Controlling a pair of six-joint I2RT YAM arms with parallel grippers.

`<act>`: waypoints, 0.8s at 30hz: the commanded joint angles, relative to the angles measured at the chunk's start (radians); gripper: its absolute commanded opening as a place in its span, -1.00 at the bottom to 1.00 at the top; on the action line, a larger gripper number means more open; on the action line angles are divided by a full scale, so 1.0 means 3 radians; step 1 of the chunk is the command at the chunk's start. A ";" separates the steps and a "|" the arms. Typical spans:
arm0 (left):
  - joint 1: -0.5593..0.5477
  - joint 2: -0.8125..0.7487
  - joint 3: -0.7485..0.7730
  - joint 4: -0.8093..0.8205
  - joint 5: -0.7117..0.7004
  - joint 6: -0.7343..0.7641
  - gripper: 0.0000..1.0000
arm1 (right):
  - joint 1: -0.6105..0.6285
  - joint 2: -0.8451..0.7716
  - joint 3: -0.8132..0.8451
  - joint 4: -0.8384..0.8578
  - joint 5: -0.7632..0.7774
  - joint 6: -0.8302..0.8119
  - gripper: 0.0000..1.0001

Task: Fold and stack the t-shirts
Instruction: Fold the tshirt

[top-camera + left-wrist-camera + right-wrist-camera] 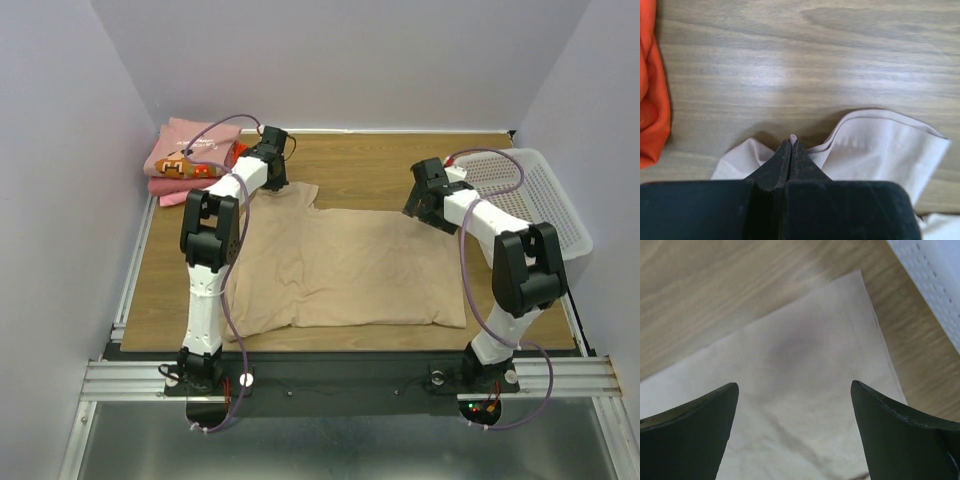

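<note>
Top external: left end effector (278, 180), extended far, pinches tan t-shirt (350, 270).

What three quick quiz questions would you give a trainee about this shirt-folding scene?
1. True or false: the left tool is shut on an edge of the tan t-shirt.
2. The right tool is: A) open above a corner of the tan t-shirt; B) shut on the basket; C) gripping a pink shirt.
3. Fill in: the folded t-shirts are stacked at the far ___ corner of the table.

Key: 1 true; 2 A; 3 left.
</note>
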 commanded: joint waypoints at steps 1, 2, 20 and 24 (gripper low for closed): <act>-0.0034 -0.0578 -0.0316 0.0305 0.0010 -0.0064 -1.00 | -0.0043 0.0166 0.0380 0.0106 0.0460 0.0235 0.99; -0.0039 -0.0670 -0.0448 0.0361 0.0010 -0.0074 -1.00 | -0.0053 0.0268 0.0427 0.0106 0.0512 0.0251 0.99; -0.0249 -0.1442 -0.1476 0.0755 -0.0164 -0.0120 -1.00 | -0.0248 0.0903 0.0755 0.0080 0.1024 0.0348 0.62; -0.0274 -0.1514 -0.1574 0.0796 -0.0139 -0.0135 -1.00 | -0.0258 0.1051 0.0836 0.0080 0.1044 0.0348 0.62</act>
